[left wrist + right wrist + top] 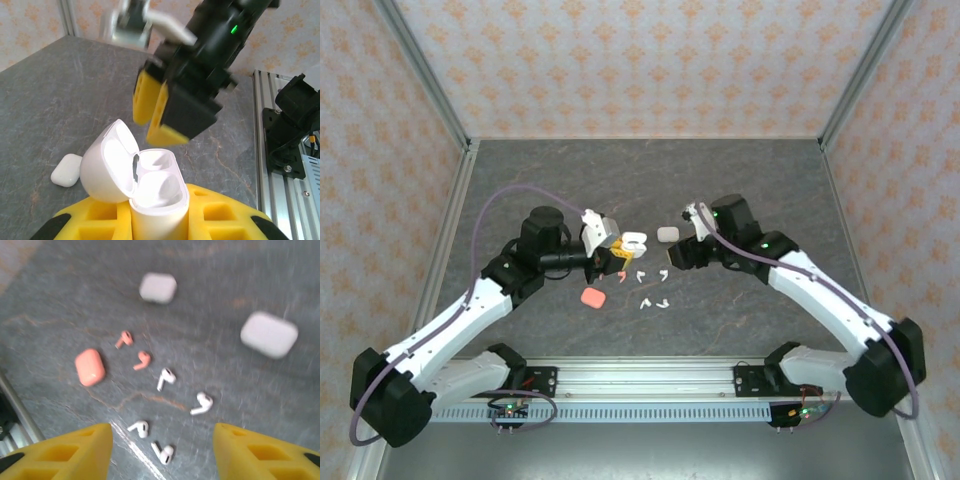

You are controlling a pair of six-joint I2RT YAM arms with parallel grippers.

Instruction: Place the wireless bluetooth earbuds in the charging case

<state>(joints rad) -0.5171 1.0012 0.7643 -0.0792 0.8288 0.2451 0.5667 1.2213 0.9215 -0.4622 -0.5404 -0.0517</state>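
My left gripper [160, 220] is shut on the white charging case [159, 200], which stands upright between the yellow fingers with its lid [109, 160] swung open; both sockets look empty. In the top view this case [633, 241] is at the table's middle. My right gripper [157, 117] hovers to the right of it, somewhat lower, jaws apart with nothing between them. Below the right gripper [162, 435], white earbuds [166, 377] [202, 403] [139, 428] and two coral earbuds [142, 360] lie loose on the table. Several earbuds [642, 275] show in the top view too.
A closed coral case [90, 367] [592, 297] lies left of the earbuds. Closed white cases [158, 287] [269, 334] rest farther back; one [667, 233] sits between the two grippers. The rail [640, 385] runs along the near edge, and patterned walls enclose the table.
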